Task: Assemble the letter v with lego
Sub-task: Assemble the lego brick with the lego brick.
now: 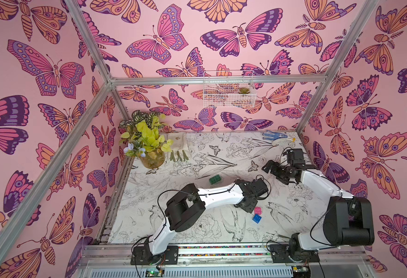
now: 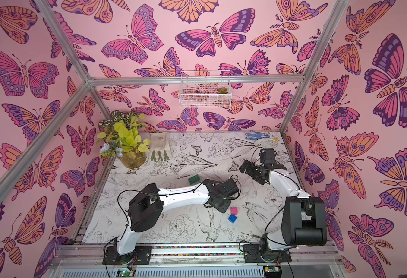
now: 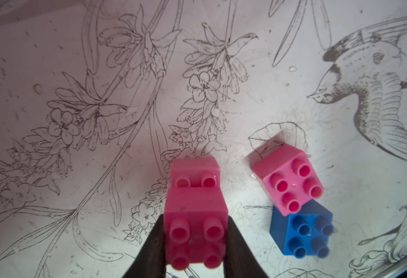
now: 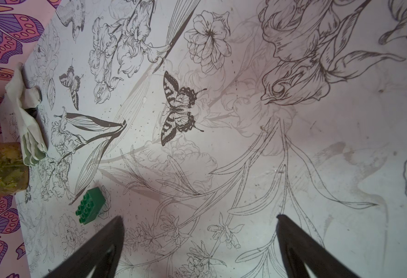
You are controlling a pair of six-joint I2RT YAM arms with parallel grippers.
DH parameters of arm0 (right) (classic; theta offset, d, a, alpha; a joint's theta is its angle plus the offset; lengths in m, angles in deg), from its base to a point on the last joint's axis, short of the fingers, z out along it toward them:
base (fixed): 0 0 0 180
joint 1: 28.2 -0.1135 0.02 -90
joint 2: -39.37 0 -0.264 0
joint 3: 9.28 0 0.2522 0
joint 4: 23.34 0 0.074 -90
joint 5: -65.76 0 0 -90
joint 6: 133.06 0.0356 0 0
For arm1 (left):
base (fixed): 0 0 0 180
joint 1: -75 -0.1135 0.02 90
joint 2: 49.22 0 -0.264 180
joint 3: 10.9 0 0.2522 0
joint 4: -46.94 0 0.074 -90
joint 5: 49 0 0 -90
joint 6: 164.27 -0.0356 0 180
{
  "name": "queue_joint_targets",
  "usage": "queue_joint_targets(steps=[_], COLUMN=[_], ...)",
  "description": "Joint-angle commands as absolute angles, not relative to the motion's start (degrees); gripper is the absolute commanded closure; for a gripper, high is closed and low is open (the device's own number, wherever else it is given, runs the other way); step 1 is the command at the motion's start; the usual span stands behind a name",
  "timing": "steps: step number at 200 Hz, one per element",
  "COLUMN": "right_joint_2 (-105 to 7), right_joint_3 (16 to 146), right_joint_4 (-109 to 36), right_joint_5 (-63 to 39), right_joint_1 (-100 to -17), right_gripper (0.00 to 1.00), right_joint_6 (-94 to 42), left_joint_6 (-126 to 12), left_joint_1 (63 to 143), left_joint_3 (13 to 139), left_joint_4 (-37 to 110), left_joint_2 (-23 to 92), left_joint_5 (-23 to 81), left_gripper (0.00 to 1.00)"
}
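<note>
desk (image 1: 221, 166) b/w floral-bird print; pink butterfly walls (image 1: 41, 72) | L tool (image 3: 195, 219) clamps 2 joined pink bricks (image 3: 196, 207) | R tool (image 4: 198, 216) agape, empty | green brick (image 1: 215, 179) mid-desk; loose pink brick (image 1: 257, 210) touching blue brick (image 1: 257, 218), 4 o'clock of green

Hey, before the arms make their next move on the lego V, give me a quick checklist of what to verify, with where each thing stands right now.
1. Grip: left gripper shut on the stepped pair of joined pink square plastic bricks: ok.
2. Free hand: right gripper open and empty: ok.
3. Base: long green rectangular studded brick lying alone, studs up: ok.
4. Remaining parts: loose pink square brick and blue square brick in sight beside the held pair: ok.
5. Those two separate from each other: cannot tell; the pink corner overlaps the blue one.
6. Held pair clear of the printed table: cannot tell.
</note>
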State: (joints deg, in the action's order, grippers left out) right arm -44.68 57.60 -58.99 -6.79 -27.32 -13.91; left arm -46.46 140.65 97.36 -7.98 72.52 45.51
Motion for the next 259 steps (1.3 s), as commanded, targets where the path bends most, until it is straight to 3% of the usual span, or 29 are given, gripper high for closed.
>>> queue_joint_targets(steps=[1,114,259], right_joint_2=[-44.26,-44.39,-44.48], right_joint_3=[58.36,58.27,58.19], right_joint_4=[-59.31,-58.99,-58.87], right_joint_5=[-6.22,-6.2,-6.19], right_joint_1=[-27.06,-27.06,-27.06], right_gripper=[0.01,0.01,0.01], right_joint_6=[-13.78,-13.97,-14.04], left_joint_6=[-45.45,-44.64,-47.95], left_joint_1=[140.68,140.64,139.69], left_joint_3=[95.76,94.36,101.21], left_joint_4=[-12.74,-13.66,-20.4], left_joint_2=[72.92,72.83,77.65], left_joint_5=[46.49,45.97,44.46], left_gripper=[0.77,0.77,0.78])
